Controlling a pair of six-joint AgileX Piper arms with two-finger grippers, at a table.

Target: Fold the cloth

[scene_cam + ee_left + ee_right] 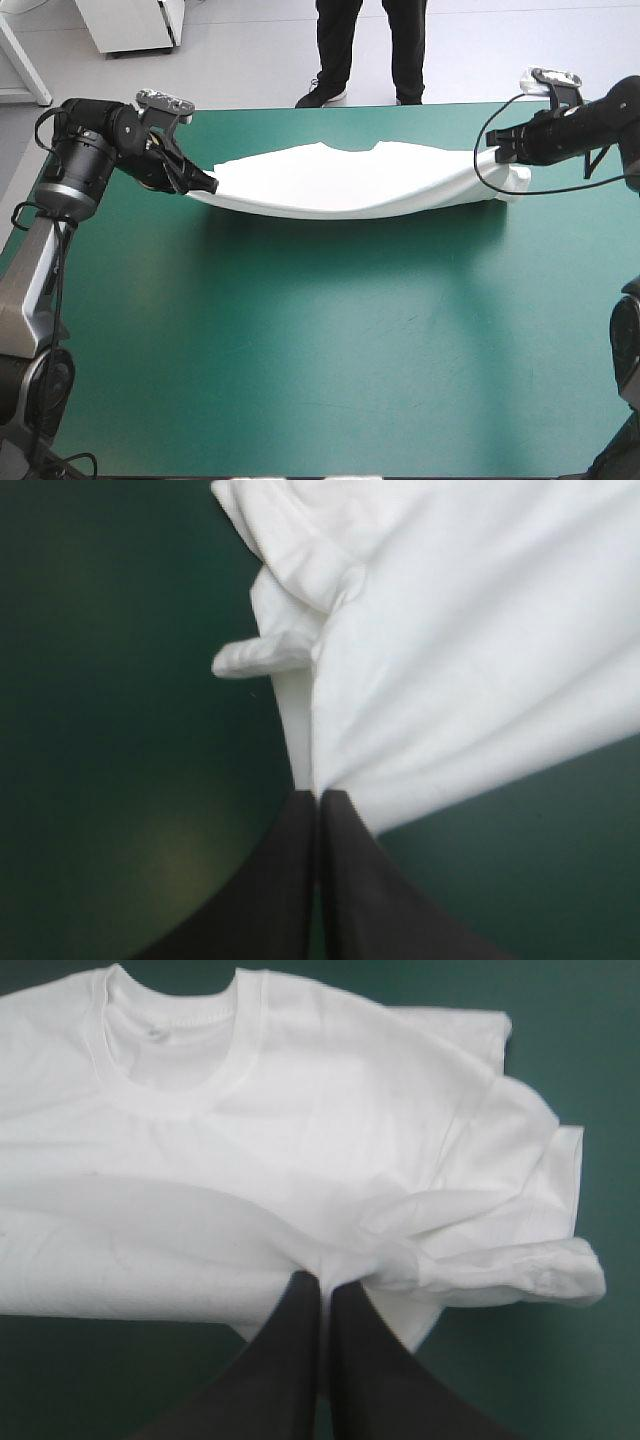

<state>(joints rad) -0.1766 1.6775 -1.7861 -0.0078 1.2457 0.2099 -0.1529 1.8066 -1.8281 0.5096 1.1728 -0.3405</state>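
both grippers, left (208, 181) and right (487, 152), are closed tight on the t-shirt (350, 180), which hangs stretched between them.

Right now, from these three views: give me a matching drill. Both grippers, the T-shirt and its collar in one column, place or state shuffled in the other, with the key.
Things
1. left gripper
2. right gripper
3. T-shirt
4. collar

Place or state
A. spans between the two grippers, sagging in the middle
B. shut on the T-shirt's end nearer the right edge of the table
C. on the T-shirt's side toward the table's far edge, ahead of the right gripper
D. shut on the T-shirt's end nearer the table's left edge

Pairs: 1-D, 2-B, 3-A, 4-C
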